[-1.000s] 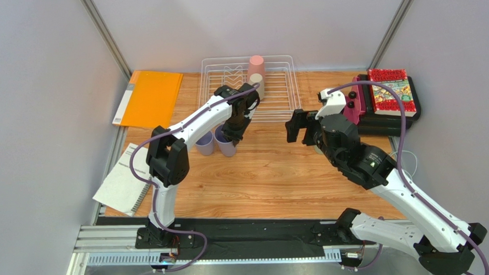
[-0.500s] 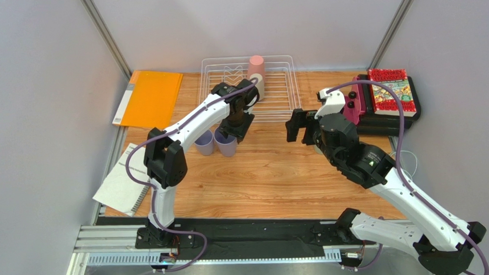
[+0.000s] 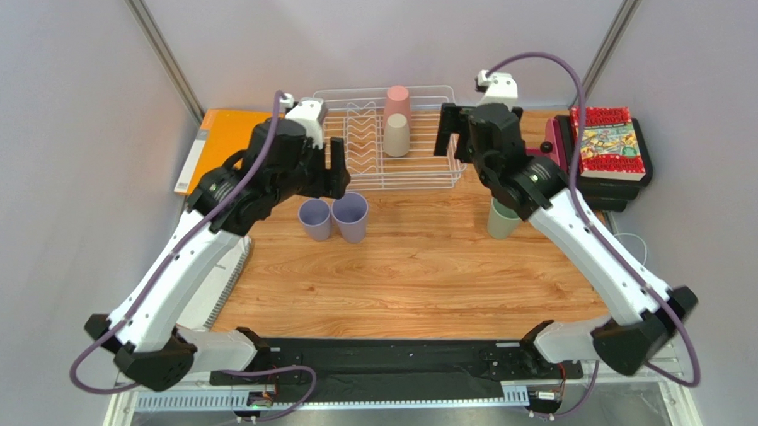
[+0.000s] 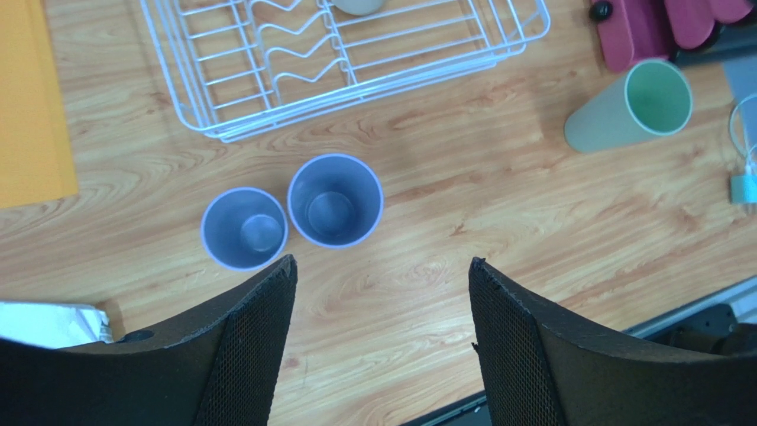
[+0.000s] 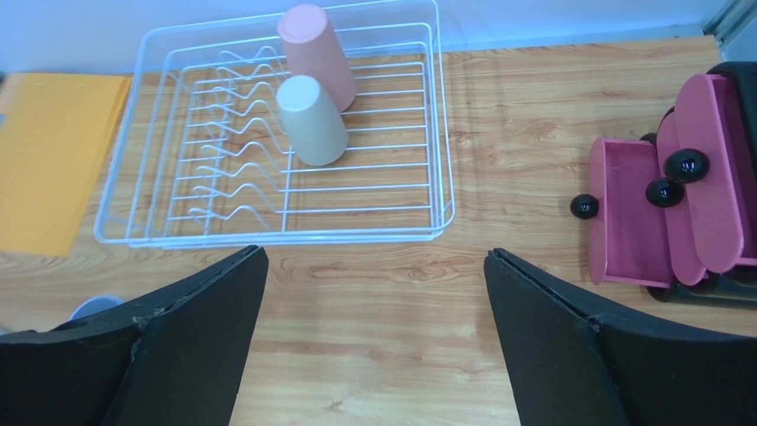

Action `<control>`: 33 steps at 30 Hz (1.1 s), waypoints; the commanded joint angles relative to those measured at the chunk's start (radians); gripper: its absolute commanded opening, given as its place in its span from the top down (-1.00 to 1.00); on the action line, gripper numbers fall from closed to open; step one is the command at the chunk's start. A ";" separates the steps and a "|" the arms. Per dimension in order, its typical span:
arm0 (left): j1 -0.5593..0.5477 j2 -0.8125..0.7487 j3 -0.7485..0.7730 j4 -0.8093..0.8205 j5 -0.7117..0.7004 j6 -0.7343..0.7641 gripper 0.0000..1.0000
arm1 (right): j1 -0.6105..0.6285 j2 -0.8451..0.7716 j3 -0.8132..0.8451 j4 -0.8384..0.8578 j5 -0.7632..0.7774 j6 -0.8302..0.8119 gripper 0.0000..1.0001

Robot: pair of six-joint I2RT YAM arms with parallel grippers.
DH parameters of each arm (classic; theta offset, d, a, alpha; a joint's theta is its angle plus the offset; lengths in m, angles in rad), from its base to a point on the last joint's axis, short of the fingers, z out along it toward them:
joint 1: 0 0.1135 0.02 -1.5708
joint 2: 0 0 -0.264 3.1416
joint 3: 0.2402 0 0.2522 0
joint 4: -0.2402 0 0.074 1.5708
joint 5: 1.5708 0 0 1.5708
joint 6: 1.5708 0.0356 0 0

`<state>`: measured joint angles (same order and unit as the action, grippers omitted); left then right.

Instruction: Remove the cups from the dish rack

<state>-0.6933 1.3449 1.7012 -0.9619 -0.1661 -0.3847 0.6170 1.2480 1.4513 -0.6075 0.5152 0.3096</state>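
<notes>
Step in hand: between picks. We count three of five cups out. The left lavender cup [image 4: 244,228] and right lavender cup [image 4: 335,201] stand mouth-up, just beside each other, on the table [image 4: 498,204] near the left part of the dish rack [image 5: 293,233]. The sage green cup [image 4: 631,106] stands mouth-up off the rack's near right corner.

Left pincer [image 4: 382,266]: released, jaws wide, nothing between them, hovering above the lavender pair. Right pincer [image 5: 375,256]: released too, wide and empty, looking down at the rack from its near side.

In the rack: pink cup [image 5: 316,55] on the far side, beige cup [image 5: 309,120] just near of it, both just right of the divider prongs [image 5: 233,146]. Whether the two touch, we cannot tell. Both are inverted, mouth down, base up, long axis roughly vertical.

Next, we judge: take the beige cup first, as it is nearer. That calls for jaws straddling its tapered wall from above, a firm close, then a straight lift clear of the rim without nudging the pink cup.
</notes>
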 commanded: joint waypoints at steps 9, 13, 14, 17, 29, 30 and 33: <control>-0.003 -0.303 -0.357 0.147 -0.124 -0.066 -0.54 | -0.051 0.574 0.444 0.066 -0.024 -0.082 -1.00; -0.002 -0.337 -0.408 0.163 -0.135 -0.063 -0.54 | -0.054 0.709 0.534 0.090 -0.026 -0.110 -1.00; -0.003 -0.345 -0.414 0.167 -0.138 -0.062 -0.54 | -0.056 0.729 0.558 0.104 -0.026 -0.115 -1.00; -0.003 -0.345 -0.442 0.175 -0.147 -0.062 -0.54 | -0.063 0.813 0.631 0.118 -0.033 -0.122 -1.00; -0.002 -0.345 -0.558 0.216 -0.124 -0.102 -0.54 | -0.079 1.091 0.894 0.138 -0.083 -0.144 -1.00; -0.002 -0.349 -0.566 0.218 -0.124 -0.103 -0.54 | -0.080 1.094 0.890 0.146 -0.090 -0.142 -1.00; -0.002 -0.368 -0.594 0.227 -0.128 -0.106 -0.54 | -0.086 1.126 0.894 0.161 -0.093 -0.139 -1.00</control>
<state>-0.6933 1.0100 1.1248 -0.7757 -0.2943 -0.4698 0.5392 2.3497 2.2902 -0.5064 0.4355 0.1852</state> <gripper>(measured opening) 0.768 0.998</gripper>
